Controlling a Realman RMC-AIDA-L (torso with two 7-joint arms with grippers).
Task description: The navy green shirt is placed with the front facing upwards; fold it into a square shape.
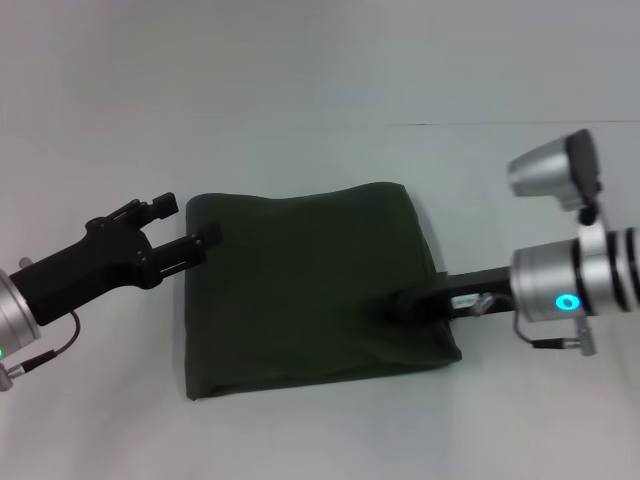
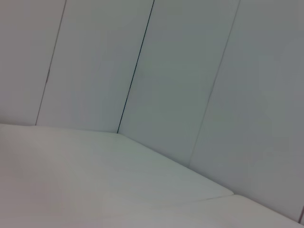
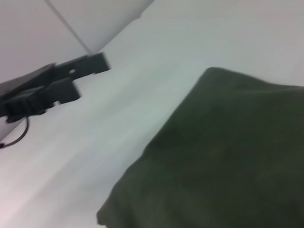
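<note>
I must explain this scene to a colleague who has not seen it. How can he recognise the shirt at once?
On the white table, look in the middle, between the left gripper and the right gripper. The navy green shirt lies there folded into a rough square, the only dark cloth, showing plain fabric.

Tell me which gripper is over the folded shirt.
The right gripper: it rests on the navy green shirt at its right edge. The left gripper is open at the left edge.

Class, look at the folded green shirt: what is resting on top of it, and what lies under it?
On the navy green shirt sits the right claw; the left claw is at its edge. The white table lies underneath. Inner folds and lettering are covered.
</note>
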